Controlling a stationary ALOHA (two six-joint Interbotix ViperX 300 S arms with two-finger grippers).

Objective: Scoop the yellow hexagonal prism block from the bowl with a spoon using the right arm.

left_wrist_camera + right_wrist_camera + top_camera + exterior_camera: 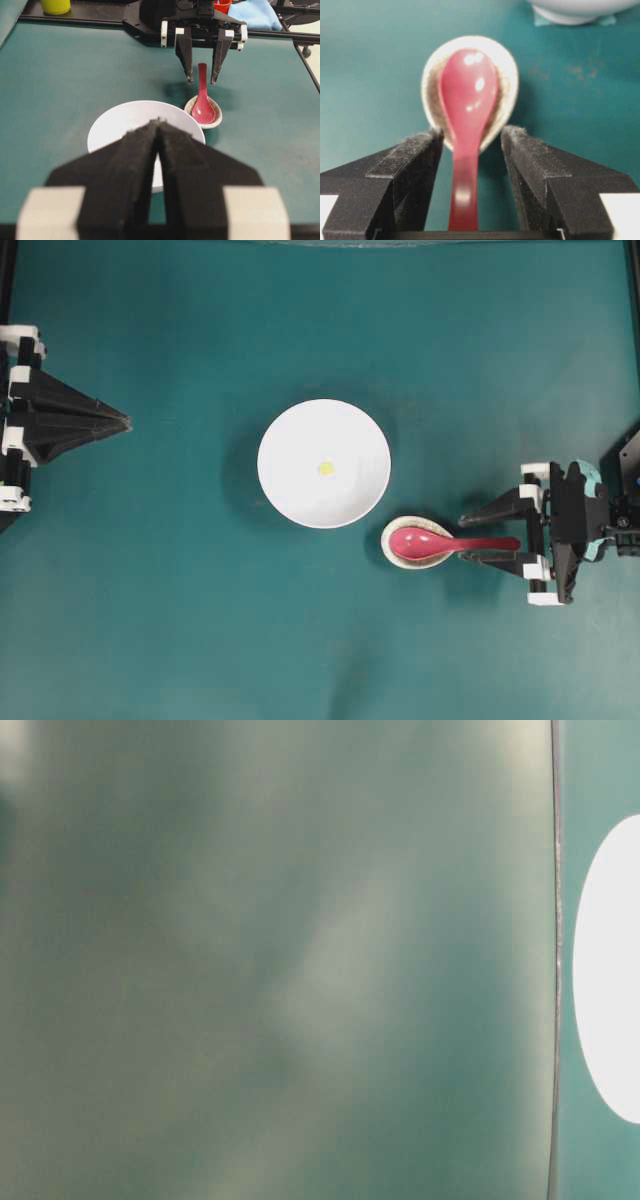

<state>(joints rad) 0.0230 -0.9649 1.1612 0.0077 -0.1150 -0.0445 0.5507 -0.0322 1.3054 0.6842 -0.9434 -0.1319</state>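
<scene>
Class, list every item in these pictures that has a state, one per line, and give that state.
Large round white bowl: upright on the green table, holds the block.
Tiny yellow block: lying in the bowl's middle.
Glossy red-pink spoon: head resting in the rest, handle between the right tool's fingers, not gripped.
Speckled beige spoon rest: beside the bowl.
Right tool: open.
Left tool: shut, empty.

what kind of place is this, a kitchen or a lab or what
Most likely a robotics lab bench, not a kitchen: a bare teal-covered table with black robot arms at both ends, and only staged props, a round white bowl and a glossy red-pink spoon on a speckled beige rest.
</scene>
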